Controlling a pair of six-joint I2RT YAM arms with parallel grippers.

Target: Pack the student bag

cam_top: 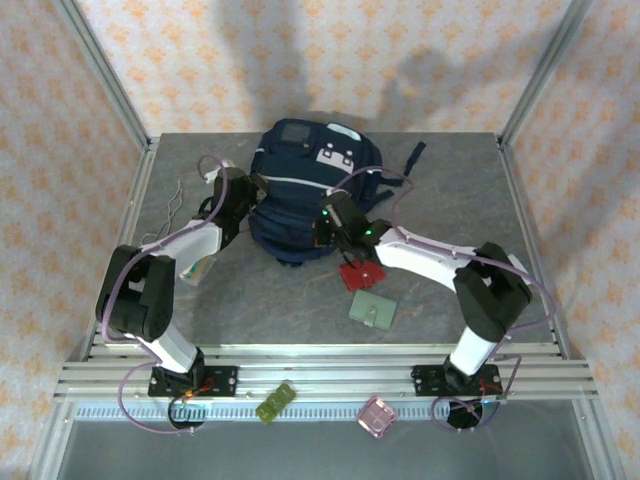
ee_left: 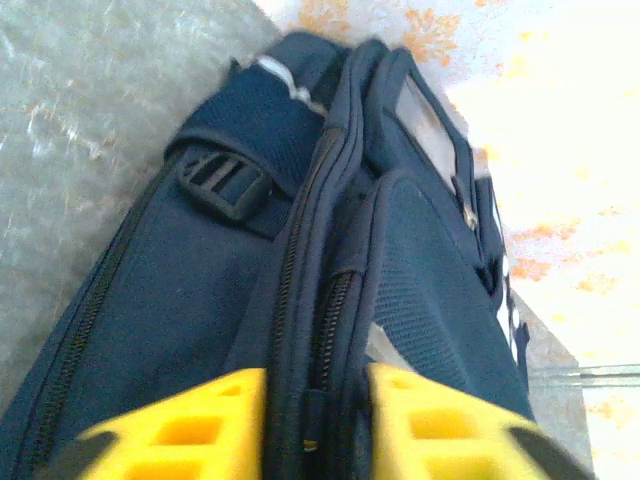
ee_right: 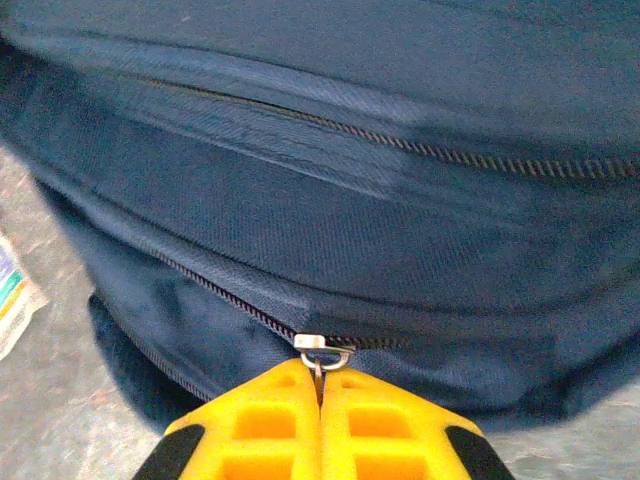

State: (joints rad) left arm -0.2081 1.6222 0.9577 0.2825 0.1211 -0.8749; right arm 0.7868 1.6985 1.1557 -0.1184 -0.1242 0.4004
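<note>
**Soft bag may slide before the zip gives**

The student bag [cam_top: 300, 200] lies on the grey table [cam_top: 450, 170] with an arm at each flank. The biggest worry, to my eye, is that the whole bag is soft and unanchored. A pull on the zip may drag it along rather than part the teeth. That could shove it onto the red item [cam_top: 360, 273] and the green wallet [cam_top: 372, 311] lying just off the bag's near side.

Next, the zip ridge [ee_left: 300, 250] on the bag's left side could slip free if the hold there is loose, leaving nothing to brace against. Smallest, the zipper pull [ee_right: 322, 347] is a thin metal tab caught at the very fingertips, and an angled tug could pop it out.

The left gripper [ee_left: 315, 400], at the bag's left side, has its fingers [ee_left: 190, 425] part-way apart, astride the zip ridge, which fills the gap. Whether they pinch it or merely rest against it I cannot tell. The right gripper [ee_right: 320, 390], at the bag's near right edge, has its fingers pressed together on the zipper pull.
</note>
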